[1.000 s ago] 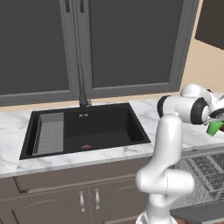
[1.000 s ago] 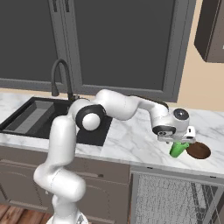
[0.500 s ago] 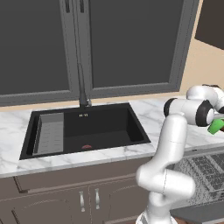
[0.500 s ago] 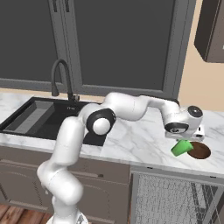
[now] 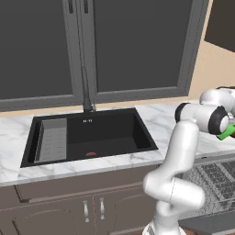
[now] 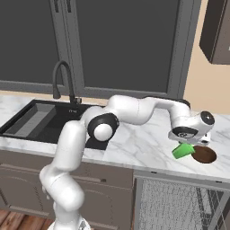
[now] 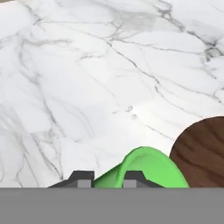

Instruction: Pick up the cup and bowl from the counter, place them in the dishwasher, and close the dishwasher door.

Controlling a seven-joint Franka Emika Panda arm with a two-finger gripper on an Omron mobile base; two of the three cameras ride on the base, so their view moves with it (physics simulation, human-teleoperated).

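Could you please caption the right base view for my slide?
Tool shut on the tilted green cup, beside the brown bowl on the marble counter.

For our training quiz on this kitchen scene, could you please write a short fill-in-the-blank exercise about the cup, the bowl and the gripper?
1. The gripper has its fingers closed on the rim of the ____ cup.
2. The bowl beside the cup is ____ in colour.
3. Both dishes are over the white marble ____.
4. The sink set into the counter is ____.

Missing words: green; brown; counter; black
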